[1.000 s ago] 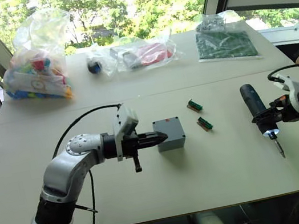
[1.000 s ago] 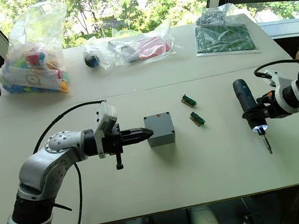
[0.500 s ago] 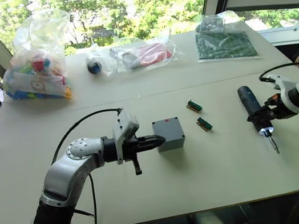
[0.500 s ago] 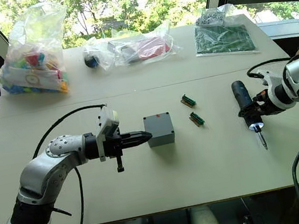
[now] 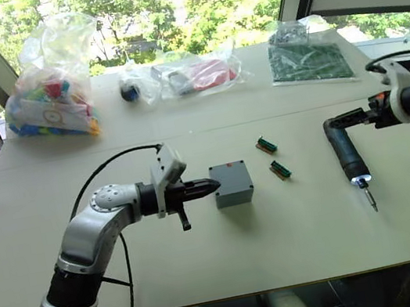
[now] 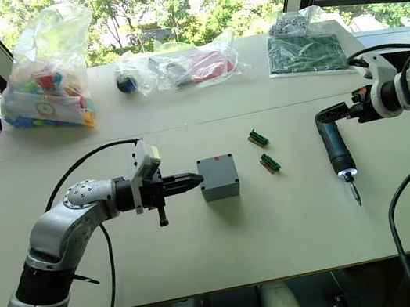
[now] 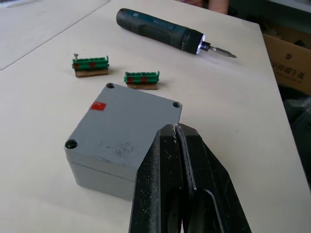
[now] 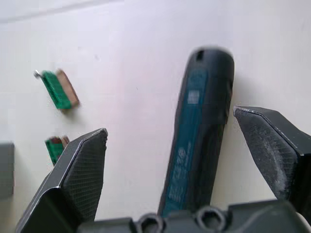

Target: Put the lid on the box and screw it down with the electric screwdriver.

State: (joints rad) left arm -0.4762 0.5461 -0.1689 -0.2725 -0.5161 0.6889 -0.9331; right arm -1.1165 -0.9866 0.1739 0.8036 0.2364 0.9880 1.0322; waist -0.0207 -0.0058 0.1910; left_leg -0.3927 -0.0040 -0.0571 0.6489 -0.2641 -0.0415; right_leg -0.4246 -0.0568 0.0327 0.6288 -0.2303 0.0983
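The left arm reaches toward 3 o'clock, elbow bent, its left gripper level with fingers pressed together. The right arm comes in from 3 o'clock, wrist turned inward, the right gripper spread wide.

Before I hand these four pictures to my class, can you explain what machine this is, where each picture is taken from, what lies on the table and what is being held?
It is a two-armed robot at a pale table. Two pictures come from cameras in its head, looking down over both arms. The other two come from cameras on its wrists, looking along the black fingers.

In the middle stands a small grey box with its lid on it. The left gripper, fingers shut, points at the box's side and holds nothing. To the right lie two small green connectors, then the dark electric screwdriver, flat on the table with its tip light on. The right gripper is open, its fingers on either side of the screwdriver's back end, not gripping it. Plastic bags sit at the far edge.
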